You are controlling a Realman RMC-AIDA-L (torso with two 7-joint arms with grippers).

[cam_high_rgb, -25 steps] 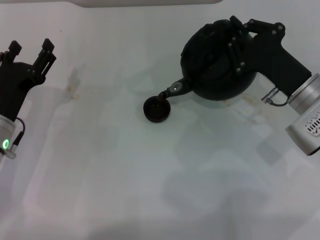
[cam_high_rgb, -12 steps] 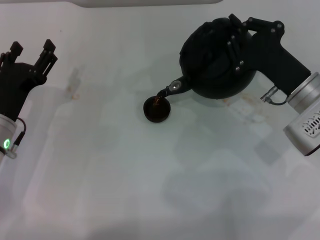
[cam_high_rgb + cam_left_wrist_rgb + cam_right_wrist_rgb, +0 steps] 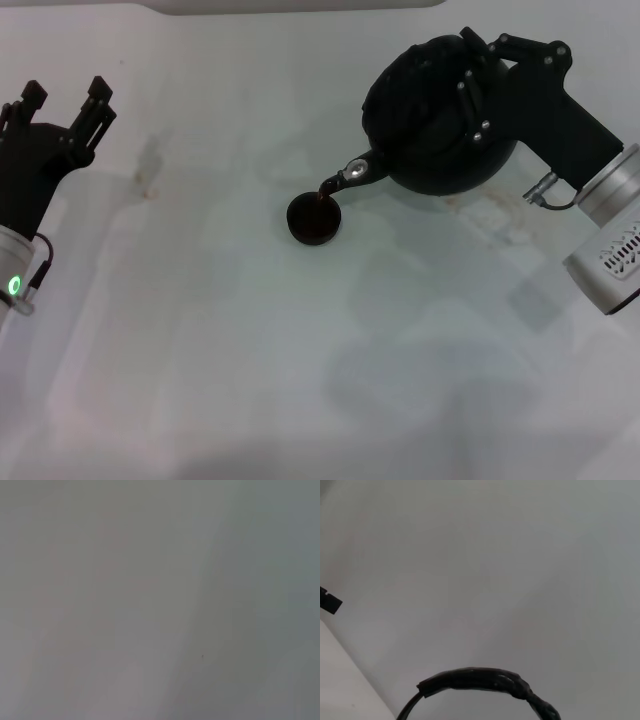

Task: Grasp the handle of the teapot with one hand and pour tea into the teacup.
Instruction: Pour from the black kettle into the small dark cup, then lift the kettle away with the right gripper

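The round black teapot (image 3: 425,125) hangs tilted at the back right of the head view, its pale-tipped spout (image 3: 352,175) pointing down over the tiny black teacup (image 3: 313,220). Dark reddish-brown tea (image 3: 322,197) runs from the spout into the cup. My right gripper (image 3: 478,85) is shut on the handle, which it hides in the head view. The right wrist view shows the ribbed black handle (image 3: 485,679) as an arch. My left gripper (image 3: 62,98) is open and empty at the far left edge.
The white table (image 3: 250,350) spreads wide in front of and left of the cup. A pale raised edge (image 3: 300,5) runs along the back. The left wrist view shows only plain grey surface.
The teapot is held at about the same tilt, and tea still flows into the cup. The left arm has not moved.
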